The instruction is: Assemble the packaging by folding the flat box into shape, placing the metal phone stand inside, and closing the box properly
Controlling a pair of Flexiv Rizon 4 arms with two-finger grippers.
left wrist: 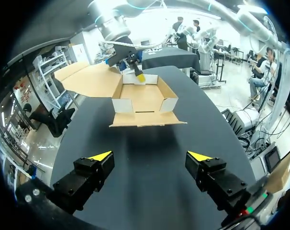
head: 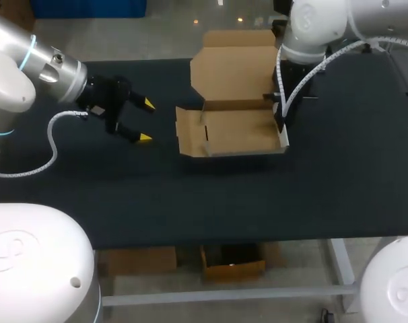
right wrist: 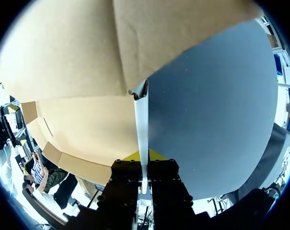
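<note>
At the left gripper [head: 147, 121]: hangs wide open over the black table [head: 325, 188], gripping nothing, with the half-folded cardboard box [head: 234, 131] straight ahead, well apart. At the right gripper [right wrist: 142, 155]: pinches the box's side wall [right wrist: 141, 124] from both sides, lid [head: 234, 70] folded open just beside it.

Setting: robotics lab bench. Evidence: two industrial-type arms in grey-white housings, left arm [head: 29, 64] and right arm [head: 318, 23], one at each side of a black-topped table [head: 211, 202]. White ribbed hose [head: 52, 142] trails from the left arm. The table stands on a pale metal frame [head: 338, 259].
</note>
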